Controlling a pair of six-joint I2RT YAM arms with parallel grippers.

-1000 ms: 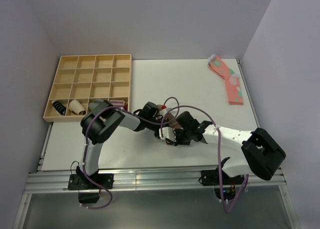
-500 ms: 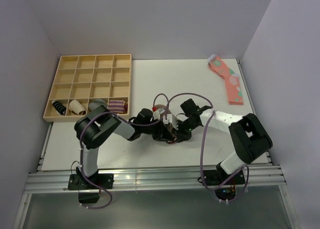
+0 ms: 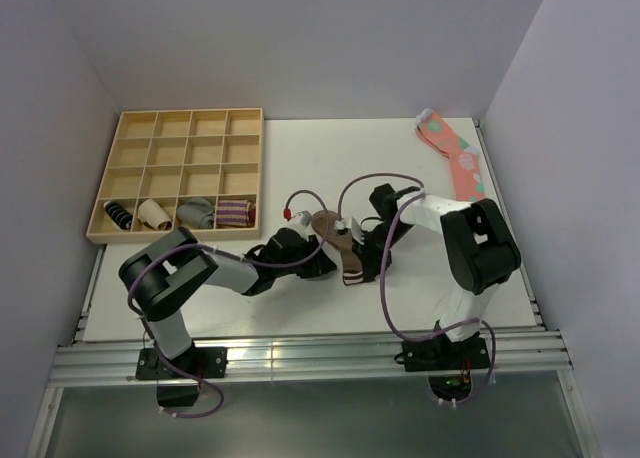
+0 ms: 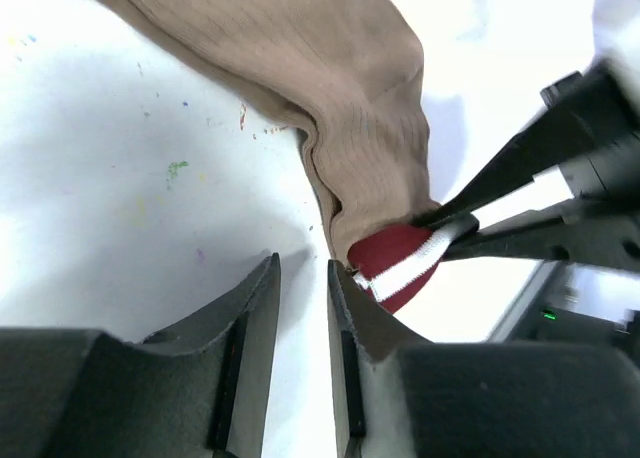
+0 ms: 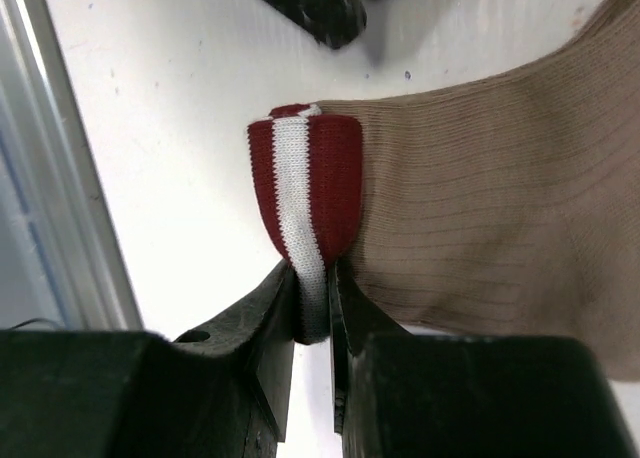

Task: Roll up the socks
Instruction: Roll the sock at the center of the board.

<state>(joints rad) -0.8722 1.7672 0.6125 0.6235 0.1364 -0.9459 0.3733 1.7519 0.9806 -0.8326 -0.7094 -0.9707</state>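
The tan-brown sock [image 3: 335, 234] lies stretched flat on the white table, its dark red and white striped cuff [image 3: 352, 274] towards the near edge. My right gripper [image 3: 363, 266] is shut on the cuff's edge; in the right wrist view the cuff [image 5: 305, 193] is pinched between the jaws [image 5: 312, 290] and the tan leg [image 5: 500, 218] spreads to the right. My left gripper [image 3: 328, 265] sits just left of the cuff. In the left wrist view its jaws [image 4: 303, 278] stand a narrow gap apart over bare table, empty, with the cuff [image 4: 400, 266] beside the right finger.
A wooden compartment tray [image 3: 190, 111] stands at the back left, with small sock bundles [image 3: 197, 212] in its front row. A coral-pink dotted sock [image 3: 455, 158] lies at the back right. The table's near edge and metal rail [image 3: 300, 353] run below the grippers.
Both grippers moved only a little. The sock, bunched under them before, now lies stretched out. The left gripper no longer holds it.
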